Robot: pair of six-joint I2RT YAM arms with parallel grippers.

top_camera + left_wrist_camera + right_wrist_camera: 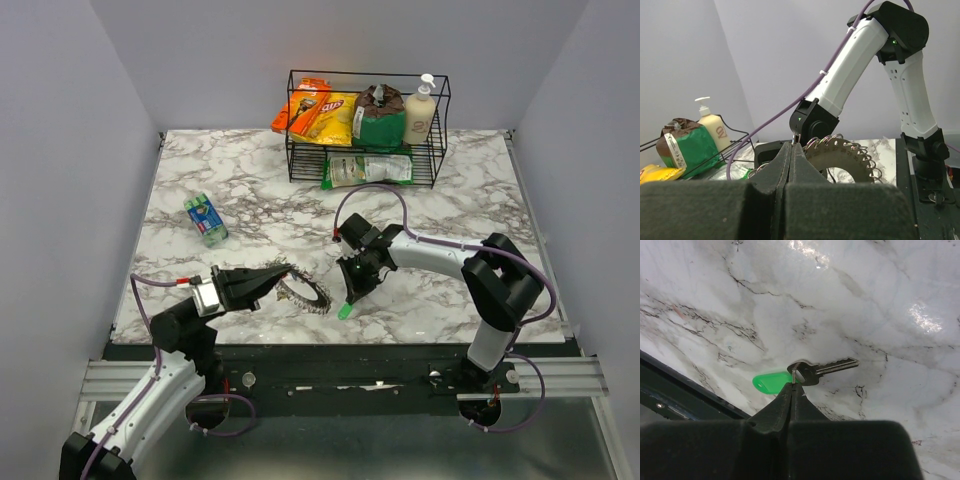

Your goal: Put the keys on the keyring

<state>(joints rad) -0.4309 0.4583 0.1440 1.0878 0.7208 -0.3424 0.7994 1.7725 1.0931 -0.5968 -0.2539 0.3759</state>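
Though unclear from above, wrist views show right gripper (792, 386) pinching green key (812, 374), left gripper (792, 146) pinching keyring (840, 152).

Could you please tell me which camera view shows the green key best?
Right wrist view: the key, blade and green tag, is clear, pinched by the right pincer. The top view shows only its green tag below the pincer; the left wrist view misses it.
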